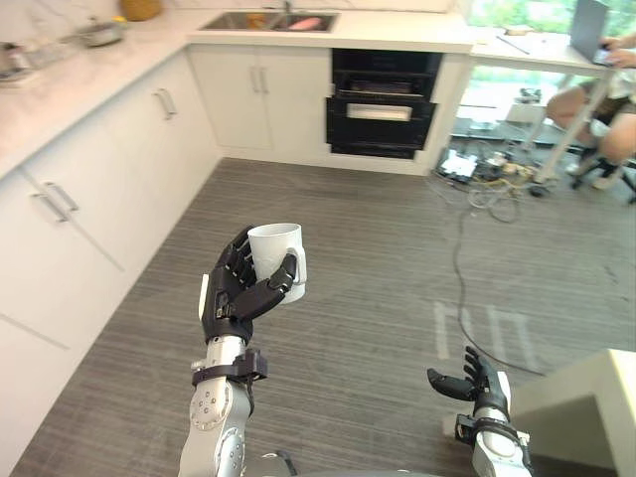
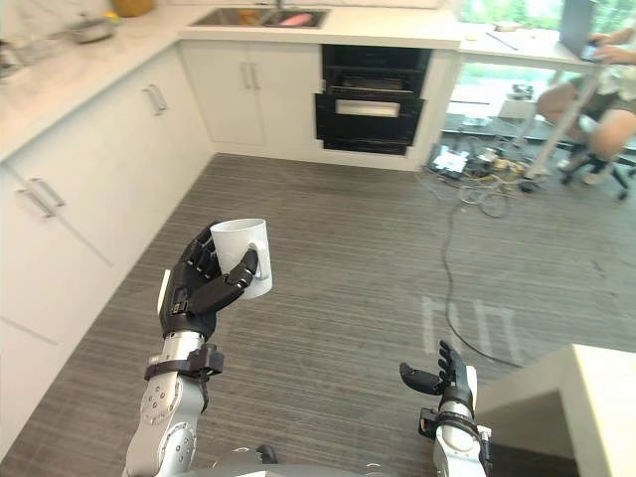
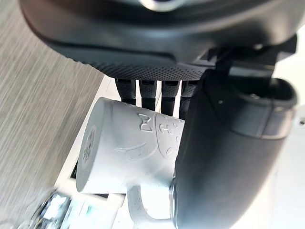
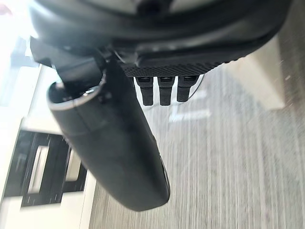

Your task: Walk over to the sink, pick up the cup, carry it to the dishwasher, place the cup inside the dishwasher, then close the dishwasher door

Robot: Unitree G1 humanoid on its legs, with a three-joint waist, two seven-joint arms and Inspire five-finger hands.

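Left hand (image 1: 231, 293) raised, curled round cup (image 1: 276, 248), right hand (image 1: 482, 383) low, relaxed

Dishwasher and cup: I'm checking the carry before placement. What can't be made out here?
Dishwasher: door open or shut, too small and dark, eye views.
Cup: handle partly covered by left hand, eye views.
Sink: tap cut off by top edge, left eye view.

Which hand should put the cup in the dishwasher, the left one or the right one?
Left, probably. The left hand is curled round the white cup, holding it upright. The right hand hangs low, open and empty. The black dishwasher stands ahead under the counter.
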